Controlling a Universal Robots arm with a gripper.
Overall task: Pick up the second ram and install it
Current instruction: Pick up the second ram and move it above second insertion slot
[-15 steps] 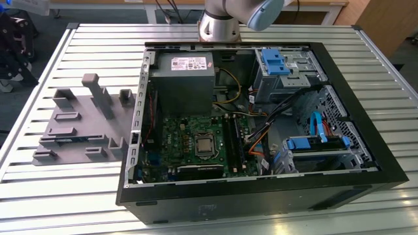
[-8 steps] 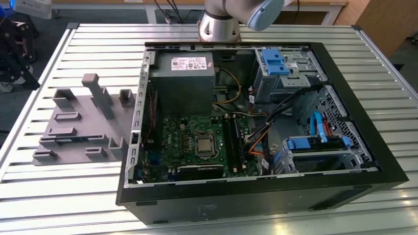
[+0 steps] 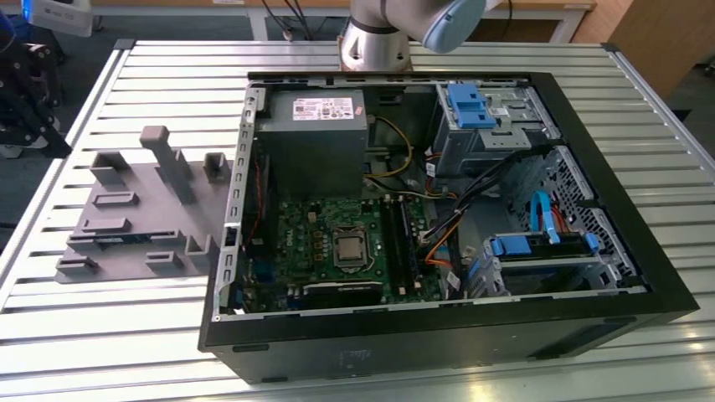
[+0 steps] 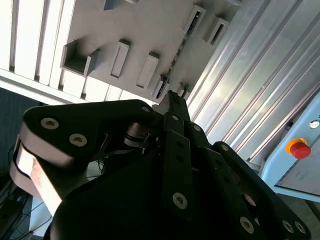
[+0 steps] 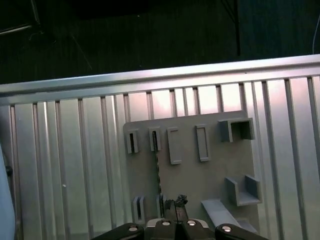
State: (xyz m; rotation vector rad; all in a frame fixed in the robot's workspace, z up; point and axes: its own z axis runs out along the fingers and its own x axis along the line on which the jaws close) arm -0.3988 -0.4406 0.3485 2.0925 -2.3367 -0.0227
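The second ram [image 5: 158, 170] stands on edge in the grey tray [image 5: 210, 175], a thin dark strip running between two slot holders. In the second wrist view the ram [image 4: 176, 54] shows as a thin line on the tray [image 4: 145, 30]. In the exterior view it is a dark strip [image 3: 112, 238] on the tray [image 3: 134, 218]. My gripper [image 5: 175, 202] hangs well above the tray, beside the stick's near end. Its fingertips [image 4: 172, 97] are together and hold nothing.
An open computer case [image 3: 447, 335] lies on the slatted metal table [image 3: 112, 335] to the exterior view's right of the tray. Inside are the green motherboard [image 3: 335, 243], a power supply [image 3: 313, 134] and cables. The tray carries upright posts [image 3: 167, 159]. A red button [image 4: 298, 148] sits off the table.
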